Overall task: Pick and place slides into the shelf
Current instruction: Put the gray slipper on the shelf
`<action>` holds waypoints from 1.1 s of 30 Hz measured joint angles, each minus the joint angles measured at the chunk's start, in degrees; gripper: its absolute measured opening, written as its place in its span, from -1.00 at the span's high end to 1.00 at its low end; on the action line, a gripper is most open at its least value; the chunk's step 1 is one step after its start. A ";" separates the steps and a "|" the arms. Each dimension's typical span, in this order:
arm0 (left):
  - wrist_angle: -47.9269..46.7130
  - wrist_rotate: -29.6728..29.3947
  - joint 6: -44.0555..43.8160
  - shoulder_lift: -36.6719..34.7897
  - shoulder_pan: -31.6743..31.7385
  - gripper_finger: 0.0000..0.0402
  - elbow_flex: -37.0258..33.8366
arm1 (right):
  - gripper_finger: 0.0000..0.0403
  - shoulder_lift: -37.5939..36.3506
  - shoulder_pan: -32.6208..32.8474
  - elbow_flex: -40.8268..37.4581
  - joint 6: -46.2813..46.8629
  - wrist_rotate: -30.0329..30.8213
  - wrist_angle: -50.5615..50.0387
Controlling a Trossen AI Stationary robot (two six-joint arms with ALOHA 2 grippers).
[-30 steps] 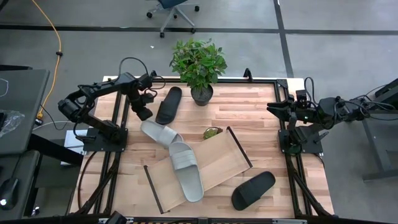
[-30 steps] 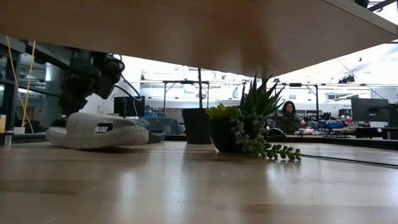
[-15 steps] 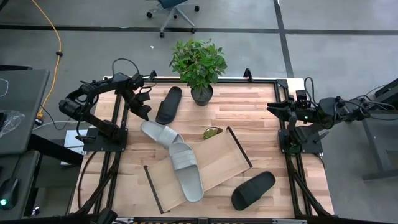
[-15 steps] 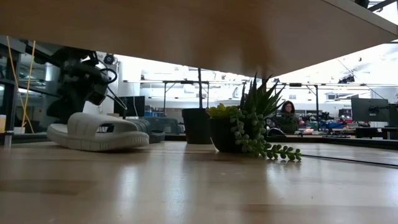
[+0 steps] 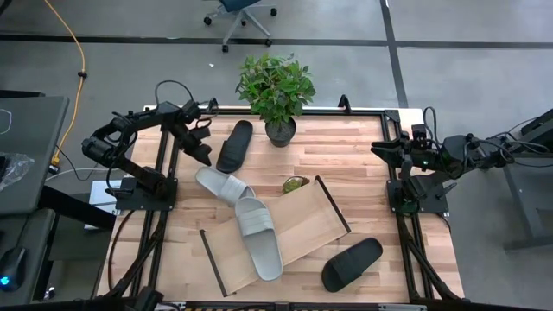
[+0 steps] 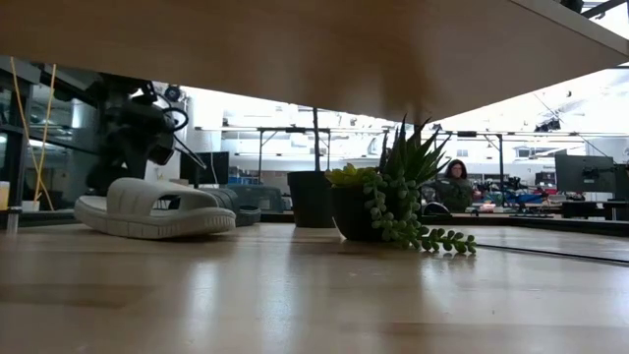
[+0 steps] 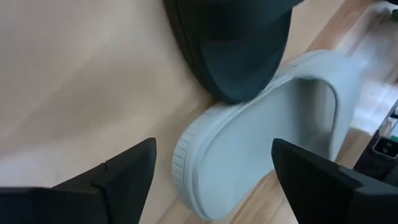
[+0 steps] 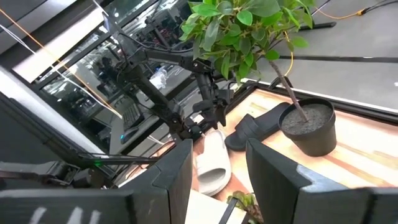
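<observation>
Two light grey slides and two black ones show in the high view. One grey slide (image 5: 222, 184) lies flat on the table, left of the shelf (image 5: 302, 220). The other grey slide (image 5: 259, 238) lies across the shelf. A black slide (image 5: 235, 145) lies at the far left, a second black slide (image 5: 352, 263) near the front right. My left gripper (image 5: 204, 155) hovers open above the first grey slide's end (image 7: 205, 168), its fingers clear of that end on either side. My right gripper (image 5: 378, 149) waits open at the table's right edge.
A leafy potted plant (image 5: 277, 95) stands at the table's far edge, beside the far black slide. A small succulent (image 5: 295, 183) sits by the shelf's far corner. Bare wood lies between the shelf and the right arm. A person (image 6: 457, 182) sits in the room far behind.
My left gripper has opened and let go of the grey slide's end. It has stayed about where it was. The grey slide stays flat on the table where it was.
</observation>
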 joint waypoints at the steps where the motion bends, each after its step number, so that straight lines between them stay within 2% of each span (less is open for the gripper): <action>1: -0.06 0.00 0.02 0.01 0.00 -0.49 0.33 | 0.30 0.00 0.00 0.00 0.10 0.00 0.00; 7: -1.81 0.42 1.11 0.01 -0.03 -0.36 4.26 | 0.30 0.00 0.00 0.00 0.31 -0.02 0.01; 12: -7.80 3.24 3.55 -0.02 -0.23 -0.30 6.67 | 0.30 0.00 0.00 0.00 0.35 -0.02 -0.01; 17: -11.94 6.19 3.86 -0.02 -4.78 -0.27 5.98 | 0.30 0.00 -0.02 -0.01 0.35 -0.02 0.01; 25: -5.45 5.04 -3.33 -0.02 -15.55 -0.27 5.95 | 0.30 0.02 0.00 0.00 -0.16 1.42 -0.02; 33: 3.13 3.35 -11.72 -0.02 -19.77 -0.27 5.95 | 0.30 0.02 0.00 0.00 -0.26 1.50 -0.03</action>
